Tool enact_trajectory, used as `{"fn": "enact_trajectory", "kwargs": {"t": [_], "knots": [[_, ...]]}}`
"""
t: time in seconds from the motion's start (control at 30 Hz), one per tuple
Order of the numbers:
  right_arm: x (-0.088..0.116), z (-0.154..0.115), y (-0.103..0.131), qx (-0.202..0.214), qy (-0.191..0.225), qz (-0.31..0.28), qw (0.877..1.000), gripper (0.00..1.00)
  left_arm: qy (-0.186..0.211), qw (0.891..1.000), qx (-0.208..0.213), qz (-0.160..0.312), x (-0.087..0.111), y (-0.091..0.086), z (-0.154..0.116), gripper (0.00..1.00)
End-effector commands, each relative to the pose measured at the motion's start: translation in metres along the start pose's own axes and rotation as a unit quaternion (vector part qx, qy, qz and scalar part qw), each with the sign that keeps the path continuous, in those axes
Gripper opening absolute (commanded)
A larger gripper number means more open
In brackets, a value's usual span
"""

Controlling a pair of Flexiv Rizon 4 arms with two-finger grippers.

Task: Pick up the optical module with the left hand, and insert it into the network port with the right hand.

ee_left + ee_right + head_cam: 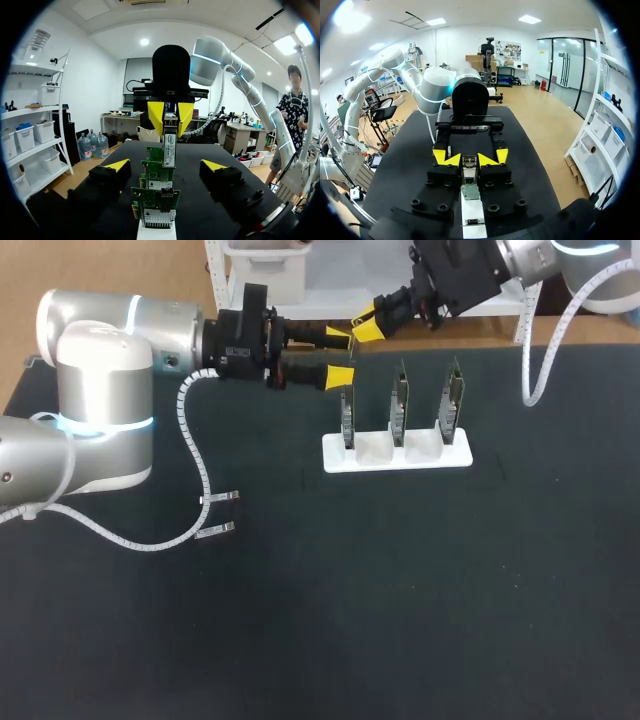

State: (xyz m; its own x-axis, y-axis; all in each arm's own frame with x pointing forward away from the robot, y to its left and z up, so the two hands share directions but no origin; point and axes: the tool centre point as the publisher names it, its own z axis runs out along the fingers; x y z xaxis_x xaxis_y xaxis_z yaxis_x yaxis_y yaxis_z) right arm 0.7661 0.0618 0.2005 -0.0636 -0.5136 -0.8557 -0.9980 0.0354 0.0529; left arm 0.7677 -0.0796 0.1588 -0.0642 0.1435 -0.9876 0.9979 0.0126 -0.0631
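Observation:
The optical module, a slim metal bar, hangs from my right gripper, which is shut on its upper end. My left gripper stands open, one yellow tip on each side of the module and clear of it. In the head view both grippers meet above the left end of the card stand: left gripper, right gripper. In the right wrist view my own gripper pinches the module, with the left gripper's fingertips spread outside it. Three upright green network cards stand in a white holder just below.
Two small metal pieces lie on the dark table to the left of the holder, near the left arm's cable. The cards line up in a row right under the hanging module.

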Motion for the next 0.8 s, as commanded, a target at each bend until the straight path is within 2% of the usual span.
{"fn": "enact_trajectory", "kwargs": {"t": [0.03,0.17,0.4,0.53,0.67,0.8], "knots": [[0.002,-0.004,0.006,0.003,-0.003,-0.001,1.0,0.0,0.013,1.0,-0.004,0.005,-0.003,-0.001,-0.003,1.0],[0.004,-0.005,0.008,-0.002,-0.004,-0.001,1.0,0.0,0.04,0.999,-0.008,0.011,-0.007,-0.004,-0.009,1.0],[0.006,-0.006,0.012,-0.012,-0.001,-0.004,1.0,0.0,0.11,0.993,-0.001,0.034,-0.017,-0.011,-0.012,1.0],[0.006,-0.006,0.012,-0.017,0.001,-0.007,1.0,0.0,0.163,0.986,-0.014,0.045,-0.018,-0.018,-0.012,1.0],[0.005,-0.006,0.013,-0.019,0.002,-0.01,1.0,0.0,0.182,0.982,-0.032,0.039,-0.016,-0.023,-0.015,1.0],[0.005,-0.005,0.013,-0.019,0.004,-0.012,1.0,0.0,0.181,0.982,-0.04,0.043,-0.011,-0.025,-0.019,1.0]]}}
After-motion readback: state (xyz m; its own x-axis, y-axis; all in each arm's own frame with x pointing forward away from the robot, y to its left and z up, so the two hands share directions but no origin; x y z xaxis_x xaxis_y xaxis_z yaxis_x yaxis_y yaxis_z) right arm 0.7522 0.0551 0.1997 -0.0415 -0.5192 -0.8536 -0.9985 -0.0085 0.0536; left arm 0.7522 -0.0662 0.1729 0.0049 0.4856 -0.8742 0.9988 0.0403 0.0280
